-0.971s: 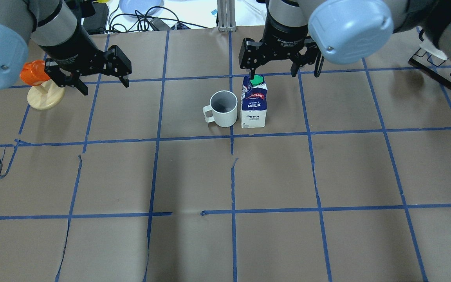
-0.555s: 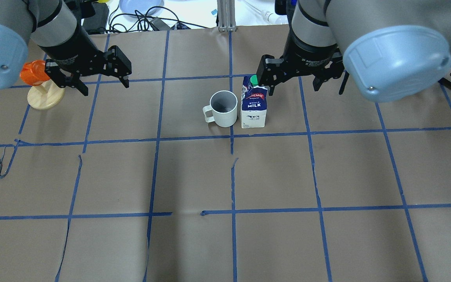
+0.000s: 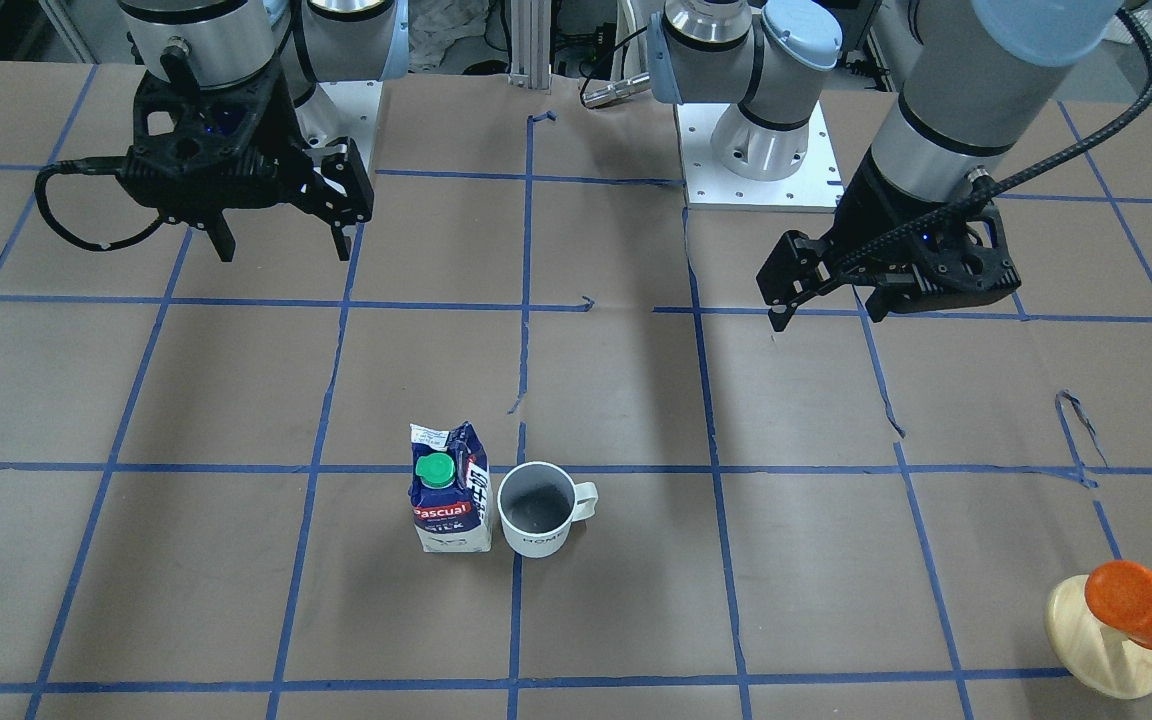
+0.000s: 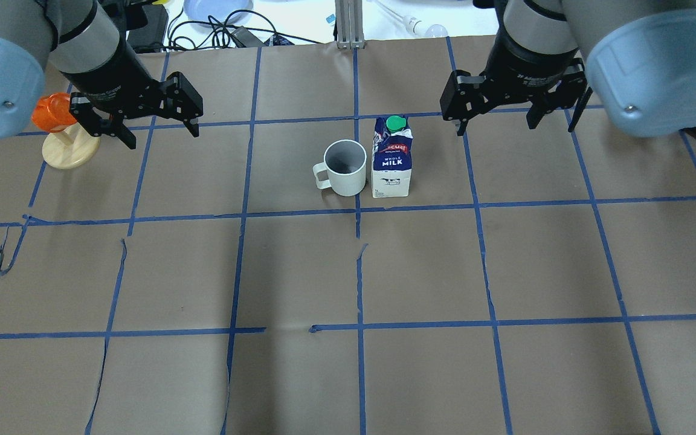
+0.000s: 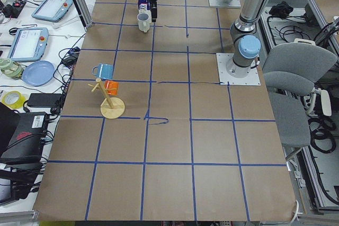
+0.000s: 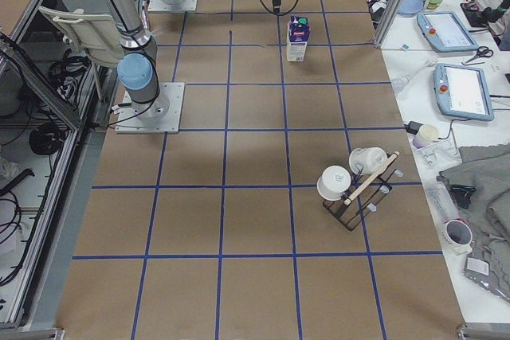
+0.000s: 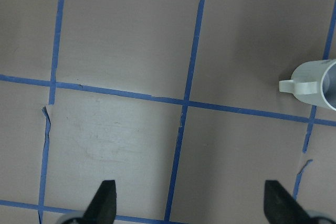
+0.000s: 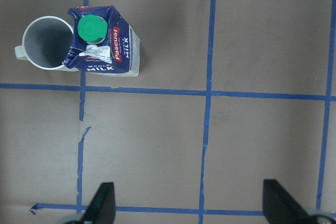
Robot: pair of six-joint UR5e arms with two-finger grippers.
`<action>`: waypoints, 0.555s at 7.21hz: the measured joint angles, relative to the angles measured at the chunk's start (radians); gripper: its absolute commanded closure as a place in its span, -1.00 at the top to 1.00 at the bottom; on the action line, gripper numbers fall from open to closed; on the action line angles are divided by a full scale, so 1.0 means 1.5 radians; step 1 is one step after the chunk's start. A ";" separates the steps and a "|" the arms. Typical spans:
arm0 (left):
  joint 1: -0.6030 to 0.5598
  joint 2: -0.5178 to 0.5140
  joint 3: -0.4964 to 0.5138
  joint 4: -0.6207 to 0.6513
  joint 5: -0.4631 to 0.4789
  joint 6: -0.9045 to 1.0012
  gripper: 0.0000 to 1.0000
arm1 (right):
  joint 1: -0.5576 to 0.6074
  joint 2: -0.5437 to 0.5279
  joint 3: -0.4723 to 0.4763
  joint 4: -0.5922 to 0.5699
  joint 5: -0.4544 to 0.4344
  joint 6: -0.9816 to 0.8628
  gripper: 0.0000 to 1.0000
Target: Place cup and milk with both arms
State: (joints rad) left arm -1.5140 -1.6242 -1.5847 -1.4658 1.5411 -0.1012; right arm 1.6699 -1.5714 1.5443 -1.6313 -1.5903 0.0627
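The white cup (image 4: 345, 168) stands upright near the table's middle, handle to the left in the overhead view. The blue and white milk (image 4: 391, 160) with green cap stands upright right next to it. Both also show in the front view: cup (image 3: 534, 510), milk (image 3: 449, 490). My left gripper (image 4: 162, 136) is open and empty, hovering well left of the cup, whose edge shows in the left wrist view (image 7: 320, 82). My right gripper (image 4: 495, 127) is open and empty, hovering right of and behind the milk, which shows in the right wrist view (image 8: 102, 45).
An orange cup-like object on a wooden stand (image 4: 58, 115) sits at the far left, close to my left gripper. Cables and a blue plate (image 4: 215, 9) lie beyond the back edge. A black rack with white cups (image 6: 355, 181) stands on the robot's right side.
My right gripper has moved to the right, from above the milk's cap to a spot clear of the carton. The left gripper, cup and milk have not moved.
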 measured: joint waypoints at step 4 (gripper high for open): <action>0.000 0.002 -0.017 0.006 0.000 -0.001 1.00 | -0.025 0.001 -0.023 0.047 0.006 -0.003 1.00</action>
State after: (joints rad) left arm -1.5140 -1.6208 -1.6095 -1.4569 1.5417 -0.1020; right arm 1.6326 -1.5693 1.5100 -1.5607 -1.5818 0.0583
